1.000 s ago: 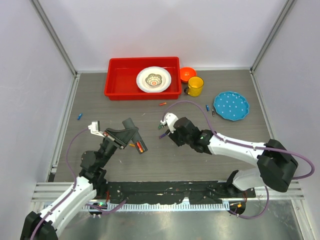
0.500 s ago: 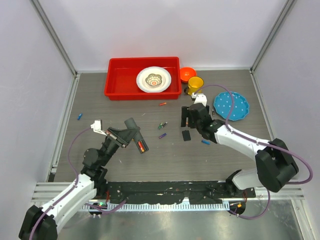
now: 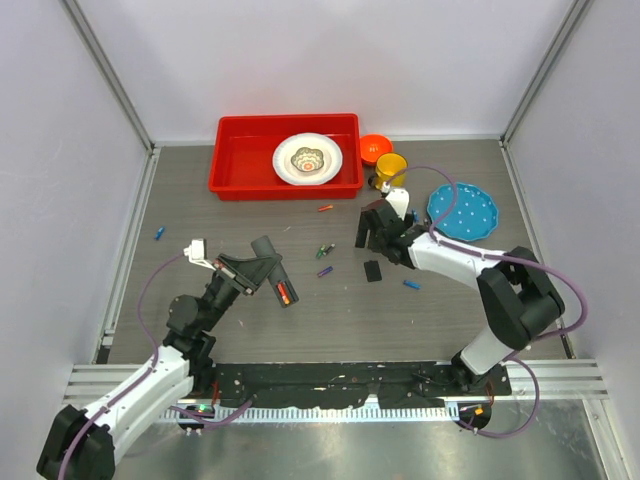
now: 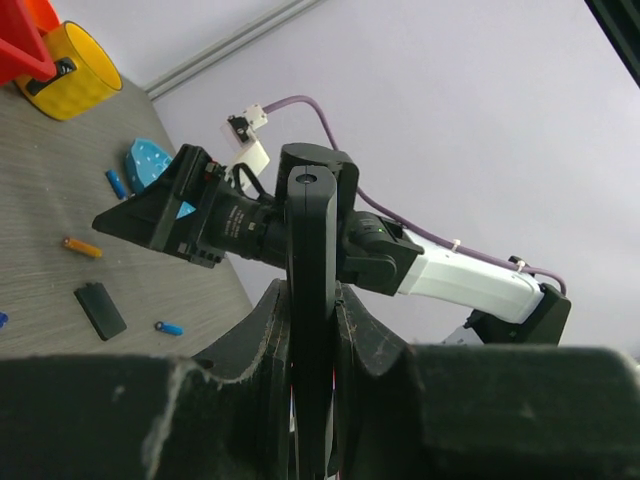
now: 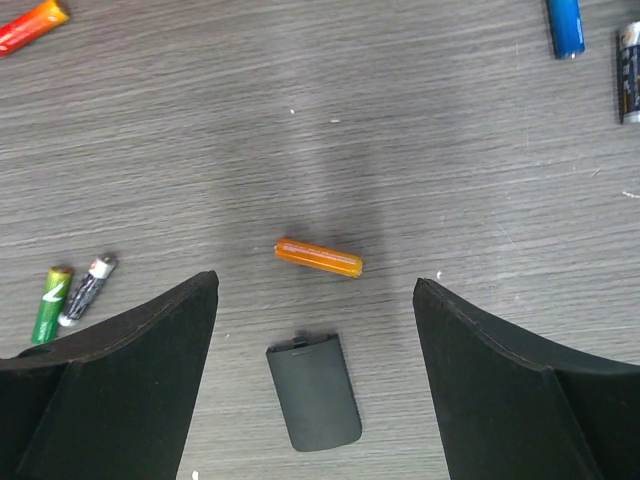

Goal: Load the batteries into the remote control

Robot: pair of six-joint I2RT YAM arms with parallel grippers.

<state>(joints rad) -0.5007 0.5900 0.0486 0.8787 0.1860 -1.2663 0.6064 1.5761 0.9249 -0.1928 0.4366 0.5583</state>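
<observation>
Orange battery [image 5: 319,257] lies between the right fingers [image 5: 110,380], spread wide; left fingers [image 4: 245,345] clench the remote control [image 4: 312,300].

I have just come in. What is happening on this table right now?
The left gripper is shut on the remote control and holds it above the table. A red battery shows in its slot. The right gripper is open and holds nothing. It hangs over an orange battery that lies on the table, close to the small black cover but not touching it. That battery has not been picked up yet.
</observation>
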